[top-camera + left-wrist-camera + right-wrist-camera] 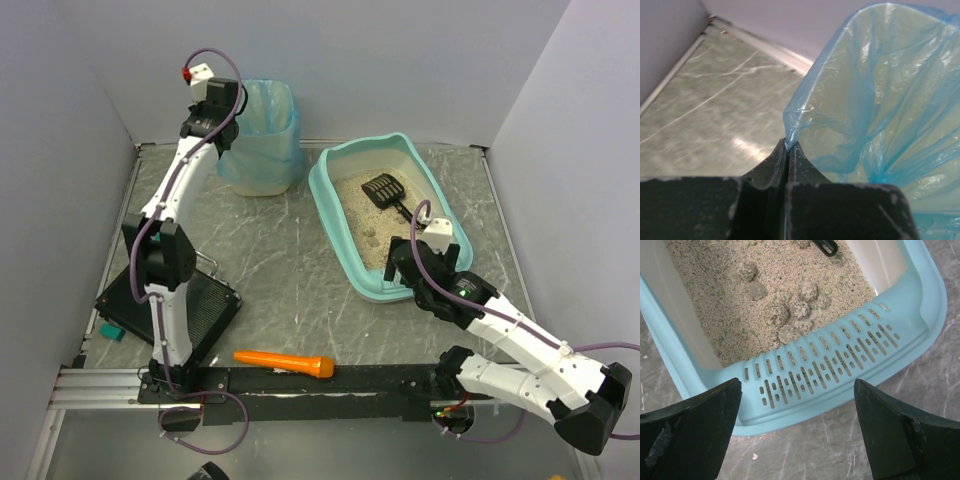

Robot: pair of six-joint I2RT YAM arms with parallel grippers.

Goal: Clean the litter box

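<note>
The litter box (332, 212) sits right of centre on the marbled table (290, 280), its slotted lip (840, 375) toward the arms. A black scoop (383, 190) lies on the beige litter at the far end, and several clumps (790, 315) sit just behind the lip. The right gripper (796, 390) hovers over that lip, jaws spread wide and empty. At the far left, the left gripper (788, 147) is clenched on the rim of the blue bin liner (875, 100) (the film is pinched at the fingertips). An orange tool (285, 362) lies near the arm bases, and a flat black case (190, 300) beside the left arm.
</note>
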